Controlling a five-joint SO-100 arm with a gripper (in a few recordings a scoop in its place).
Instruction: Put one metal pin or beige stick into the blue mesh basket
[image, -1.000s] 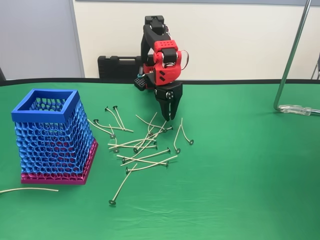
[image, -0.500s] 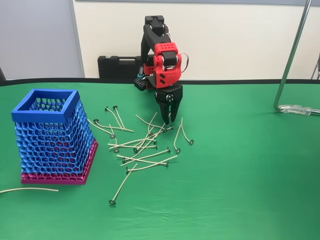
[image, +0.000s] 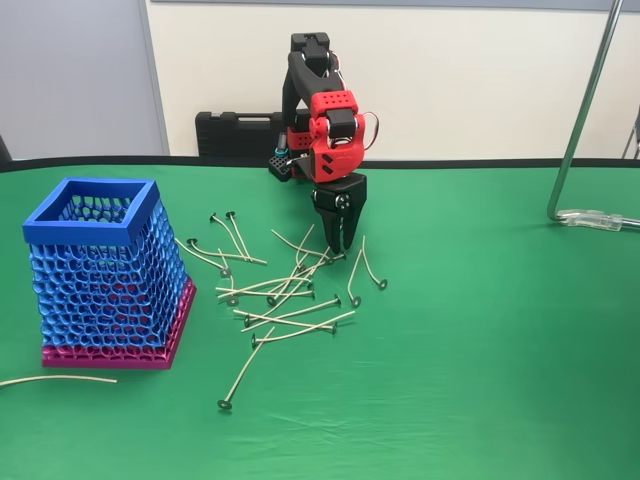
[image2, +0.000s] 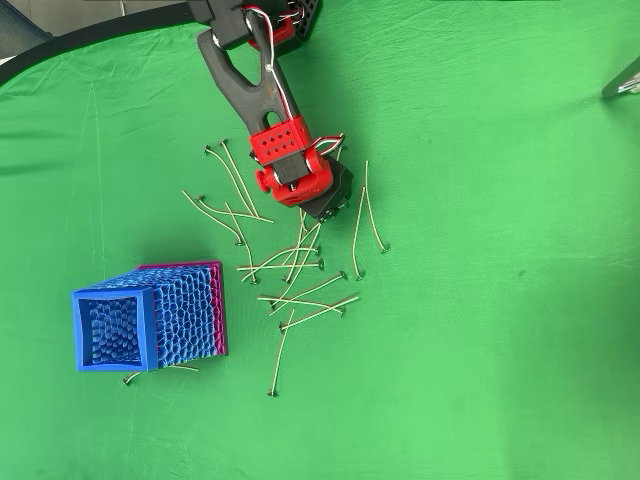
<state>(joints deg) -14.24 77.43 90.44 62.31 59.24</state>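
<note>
I am at the picking step: my pincer (image: 338, 243) points straight down over the far edge of the scatter of beige sticks (image: 290, 300) on the green table (image: 500, 350), its tips just above or perhaps touching the uppermost stems. From the fixed view the fingers look nearly together, but the tips are dark and small, so I cannot tell whether they have closed on a stem or only stand narrowly apart. In the overhead view my pincer (image2: 327, 208) sits at the top of the pile, beside two separate stems lying to the right.

The sticks are thin, pale and slightly bent, each with a small dark round head, many crossing one another. The blue mesh basket (image: 92, 228) stands upright well apart to the left in the fixed view, open-topped, on its pink base.

Next, I judge, I need a firm pinch on one stem alone, then a lift clear of the tangle.
</note>
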